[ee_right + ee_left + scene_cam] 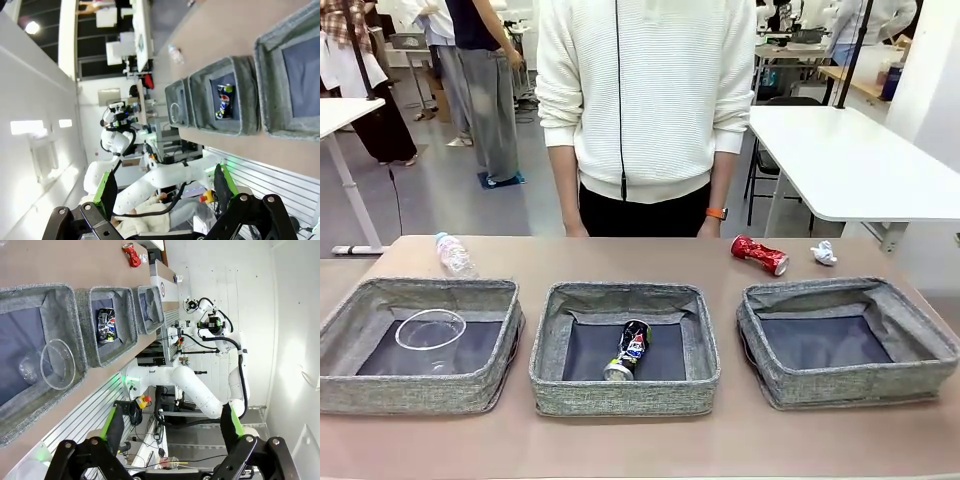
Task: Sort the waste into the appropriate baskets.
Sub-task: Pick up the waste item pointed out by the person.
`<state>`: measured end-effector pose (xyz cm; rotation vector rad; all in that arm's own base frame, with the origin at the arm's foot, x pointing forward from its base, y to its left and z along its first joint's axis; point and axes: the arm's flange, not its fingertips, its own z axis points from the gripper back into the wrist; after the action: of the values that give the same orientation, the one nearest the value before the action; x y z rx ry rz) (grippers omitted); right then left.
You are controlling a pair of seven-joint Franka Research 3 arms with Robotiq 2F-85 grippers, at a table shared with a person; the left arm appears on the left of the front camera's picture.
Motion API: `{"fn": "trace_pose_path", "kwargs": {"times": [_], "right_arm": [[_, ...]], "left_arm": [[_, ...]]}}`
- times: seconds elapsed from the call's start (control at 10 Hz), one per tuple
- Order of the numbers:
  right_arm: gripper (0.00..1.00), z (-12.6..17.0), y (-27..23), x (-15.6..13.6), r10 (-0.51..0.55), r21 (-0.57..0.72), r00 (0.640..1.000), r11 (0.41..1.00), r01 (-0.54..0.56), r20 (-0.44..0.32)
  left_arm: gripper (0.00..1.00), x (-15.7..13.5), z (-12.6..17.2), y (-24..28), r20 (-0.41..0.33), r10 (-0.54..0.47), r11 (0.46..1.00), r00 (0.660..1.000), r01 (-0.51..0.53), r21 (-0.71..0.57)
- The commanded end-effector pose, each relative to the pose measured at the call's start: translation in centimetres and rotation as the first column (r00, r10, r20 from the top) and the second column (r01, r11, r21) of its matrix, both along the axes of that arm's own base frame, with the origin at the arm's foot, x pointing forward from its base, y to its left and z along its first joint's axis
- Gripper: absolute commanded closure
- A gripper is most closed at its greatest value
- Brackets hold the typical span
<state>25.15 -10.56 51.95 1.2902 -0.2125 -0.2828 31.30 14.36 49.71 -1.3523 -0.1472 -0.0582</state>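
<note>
A brown tabletop point(620, 262) ran across the foreground, and beyond it lay a smooth grey floor point(450, 200). To the right stood a long white table point(850, 160) with a black chair point(767, 165) at its left end; the corner of another white desk point(338, 112) showed at the left edge. Farther back stood more desks point(790, 48) — cluttered, too small to make out. In the left wrist view a plain white wall point(295, 290) carried a soft bright patch point(295, 357); in the right wrist view a pale wall point(30, 80) bore two lit rectangles point(27, 126), with a round lamp point(32, 27) glowing farther off.
</note>
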Motion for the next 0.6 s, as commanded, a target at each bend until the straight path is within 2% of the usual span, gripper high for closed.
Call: {"fn": "trace_pose_path", "kwargs": {"times": [0.0,0.5], "right_arm": [[0.0,0.33,-0.16,0.16,-0.003,0.003,1.0,1.0,0.003,0.017],[0.0,0.33,-0.16,0.16,-0.003,0.003,1.0,1.0,0.003,0.017]], "left_arm": [[0.0,-0.39,0.16,0.03,0.009,-0.007,1.0,1.0,0.007,0.01],[0.0,-0.39,0.16,0.03,0.009,-0.007,1.0,1.0,0.007,0.01]]}}
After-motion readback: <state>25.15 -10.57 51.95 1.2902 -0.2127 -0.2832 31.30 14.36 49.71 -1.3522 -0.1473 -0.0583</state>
